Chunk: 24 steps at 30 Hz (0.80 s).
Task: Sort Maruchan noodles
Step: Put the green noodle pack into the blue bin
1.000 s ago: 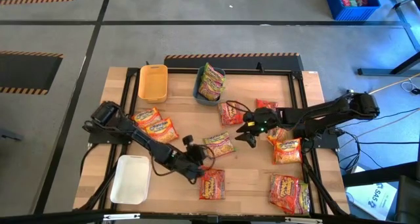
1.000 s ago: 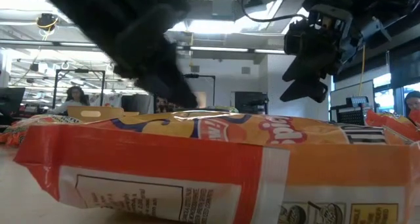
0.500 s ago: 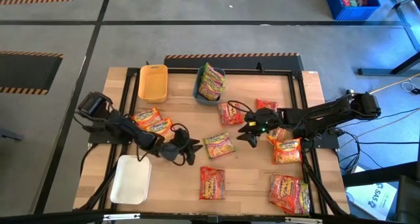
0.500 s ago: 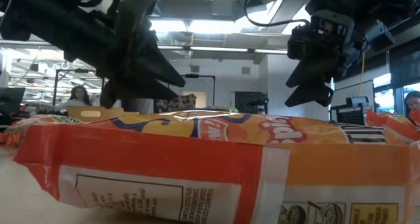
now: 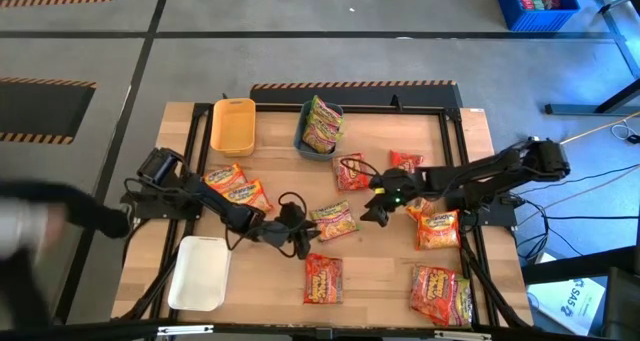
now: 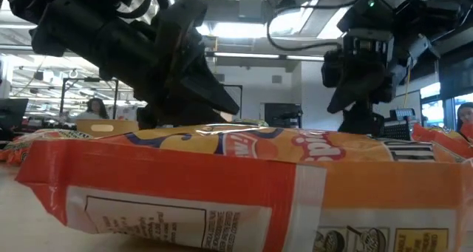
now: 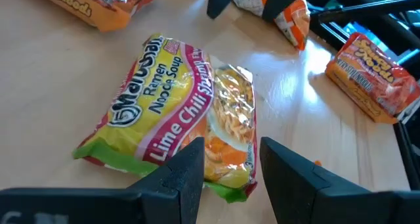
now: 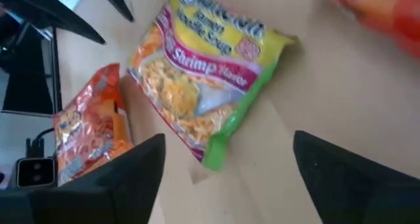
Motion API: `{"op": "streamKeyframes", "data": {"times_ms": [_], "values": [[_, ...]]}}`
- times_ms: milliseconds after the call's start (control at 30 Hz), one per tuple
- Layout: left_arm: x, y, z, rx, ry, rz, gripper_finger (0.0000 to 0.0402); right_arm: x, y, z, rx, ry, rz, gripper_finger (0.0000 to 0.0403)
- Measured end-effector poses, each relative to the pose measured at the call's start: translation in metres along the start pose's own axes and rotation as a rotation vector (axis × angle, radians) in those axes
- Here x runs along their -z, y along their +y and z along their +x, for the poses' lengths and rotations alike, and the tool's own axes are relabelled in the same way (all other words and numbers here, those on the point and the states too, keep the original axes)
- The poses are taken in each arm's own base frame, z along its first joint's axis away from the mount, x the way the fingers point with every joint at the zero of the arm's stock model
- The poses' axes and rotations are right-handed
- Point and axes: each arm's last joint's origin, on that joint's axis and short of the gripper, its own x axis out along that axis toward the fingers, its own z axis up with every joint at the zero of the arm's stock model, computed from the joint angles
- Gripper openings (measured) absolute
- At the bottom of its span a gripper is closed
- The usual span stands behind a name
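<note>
A green-edged Maruchan packet (image 5: 332, 219) lies flat mid-table, also seen in the left wrist view (image 7: 170, 112) and the right wrist view (image 8: 203, 86). My left gripper (image 5: 295, 231) is open at the packet's left side, its fingertips (image 7: 226, 148) level with the packet's nearer edge. My right gripper (image 5: 375, 209) is open, spread wide at the packet's right side (image 8: 228, 140). Orange and red packets lie around: two at the left (image 5: 232, 187), one toward the near edge (image 5: 322, 279), several at the right (image 5: 437, 227). That near one fills the low view (image 6: 222, 178).
A yellow tray (image 5: 233, 124) and a blue-grey tray (image 5: 305, 141) holding green-edged packets sit at the far side; a white tray (image 5: 200, 271) is near-left. Black rails frame the table (image 5: 455, 151). A blurred shape (image 5: 40, 216) crosses the left of the high view.
My left gripper turned beside the green-edged packet, ending close to where it was. My right gripper sank a little beside that packet. No packet has moved.
</note>
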Motion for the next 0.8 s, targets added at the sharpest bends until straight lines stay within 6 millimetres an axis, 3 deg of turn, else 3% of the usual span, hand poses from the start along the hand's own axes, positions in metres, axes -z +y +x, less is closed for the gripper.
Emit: {"op": "streamKeyframes", "data": {"times_ms": [167,800], "values": [[0.001,0.002,0.0,-0.019,0.006,0.008,0.0141,0.0,-0.001,0.01,-0.06,0.035,0.035,0.0339],[0.028,0.024,0.025,-0.086,0.049,-0.006,0.0141,0.001,-0.016,0.05,-0.1,0.006,0.159,0.0331]]}}
